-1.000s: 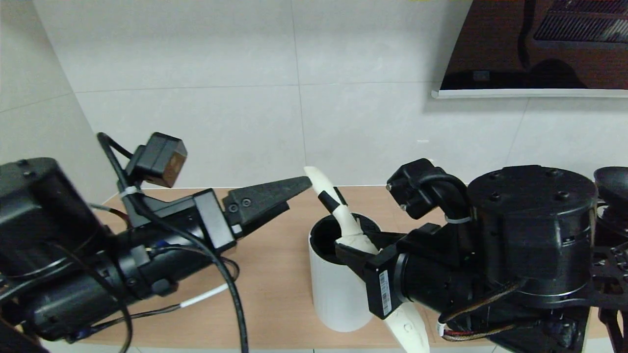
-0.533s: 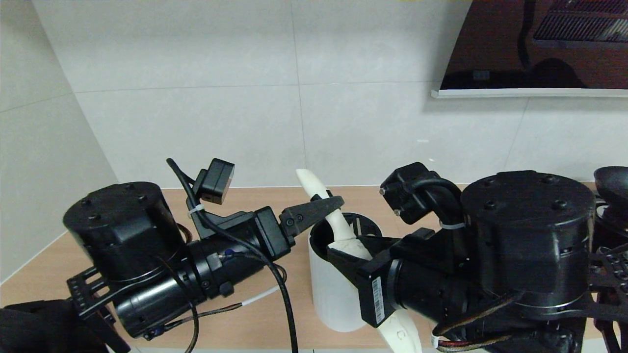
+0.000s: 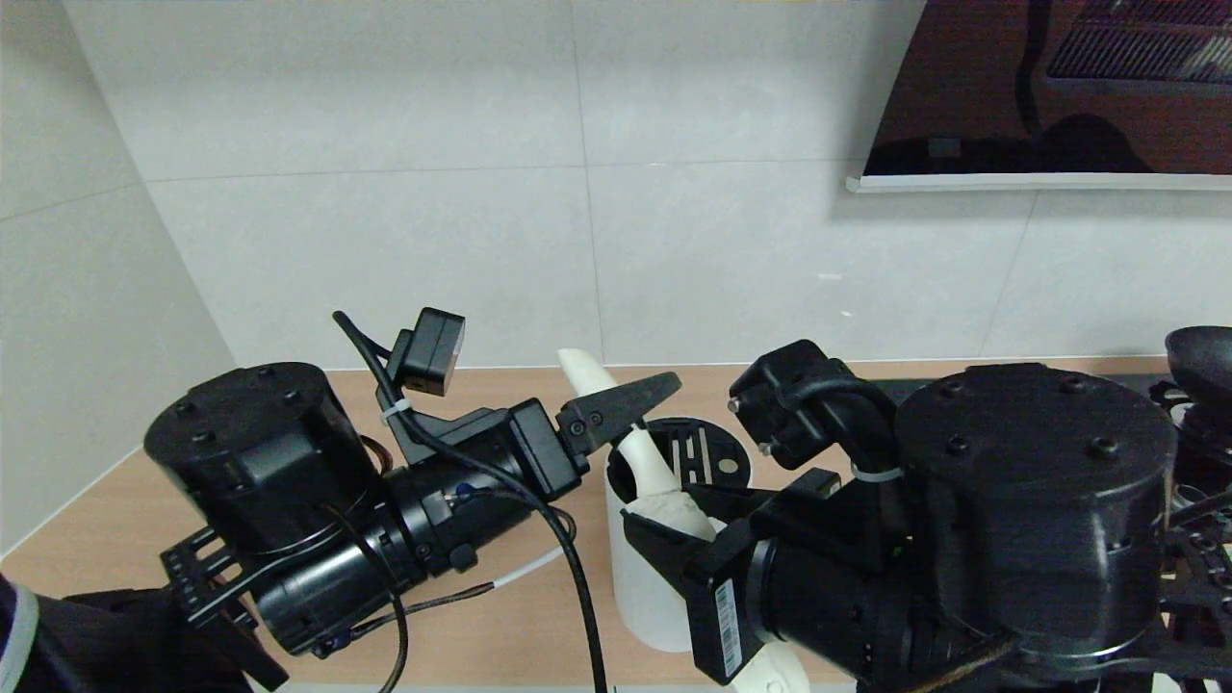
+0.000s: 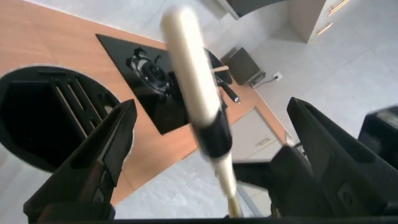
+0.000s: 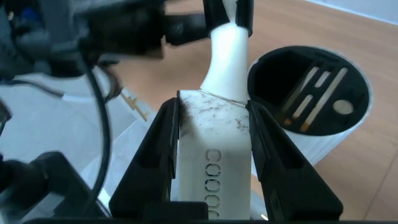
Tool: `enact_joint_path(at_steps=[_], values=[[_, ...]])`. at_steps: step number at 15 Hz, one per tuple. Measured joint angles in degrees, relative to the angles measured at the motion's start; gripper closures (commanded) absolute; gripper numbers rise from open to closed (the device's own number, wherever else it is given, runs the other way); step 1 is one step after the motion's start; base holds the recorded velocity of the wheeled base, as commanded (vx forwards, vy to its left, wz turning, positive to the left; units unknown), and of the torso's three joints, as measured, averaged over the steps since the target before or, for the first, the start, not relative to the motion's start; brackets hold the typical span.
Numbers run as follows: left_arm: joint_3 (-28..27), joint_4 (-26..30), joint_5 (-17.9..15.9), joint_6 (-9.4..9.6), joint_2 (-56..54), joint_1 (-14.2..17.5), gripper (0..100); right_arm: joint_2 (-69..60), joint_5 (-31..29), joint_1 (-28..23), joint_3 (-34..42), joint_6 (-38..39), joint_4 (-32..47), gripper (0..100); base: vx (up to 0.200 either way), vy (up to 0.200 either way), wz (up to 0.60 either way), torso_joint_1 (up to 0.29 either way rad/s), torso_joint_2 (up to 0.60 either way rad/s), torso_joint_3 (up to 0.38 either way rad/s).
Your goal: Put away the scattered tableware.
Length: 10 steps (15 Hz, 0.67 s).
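Here, a white utensil holder (image 3: 647,587) with a black, slotted inside stands upright on the wooden surface (image 3: 510,380). A black hob (image 4: 146,81) lies in the surface to the right of it. The right pincer (image 5: 213,109) is clamped on the broad middle of a white spatula (image 3: 647,462), one finger on each flat edge. It holds the spatula off the surface, close to the holder's rim on the robot's side. The spatula is tilted, with its narrow handle end up and away from the robot and its wide end down in front of the holder's white wall. Whether any part hangs over the opening cannot be told. The left pincer (image 4: 211,106) is at the handle's upper end, above the holder. Its fingers are spread wide on either side of the black band on the handle and are clear of it.
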Motion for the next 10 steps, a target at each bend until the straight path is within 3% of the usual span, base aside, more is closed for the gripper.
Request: enact_joint_path(at_steps=[5,6,10], values=[[0.7,0.0,0.0,1.62,0.3,-0.8,0,0.4,0.0,0.3,0.2,0.1,0.0,100,0.000,0.000,0.00,0.000,0.00,0.000],[0.7,0.0,0.0,1.65,0.5,-0.9,100,0.4,0.0,0.4,0.2,0.1,0.0,100,0.000,0.000,0.00,0.000,0.00,0.000],[0.7,0.0,0.0,1.58,0.6,-0.9,100,0.4,0.0,0.5,0.4,0.0,0.0,100,0.000,0.000,0.00,0.000,0.00,0.000]])
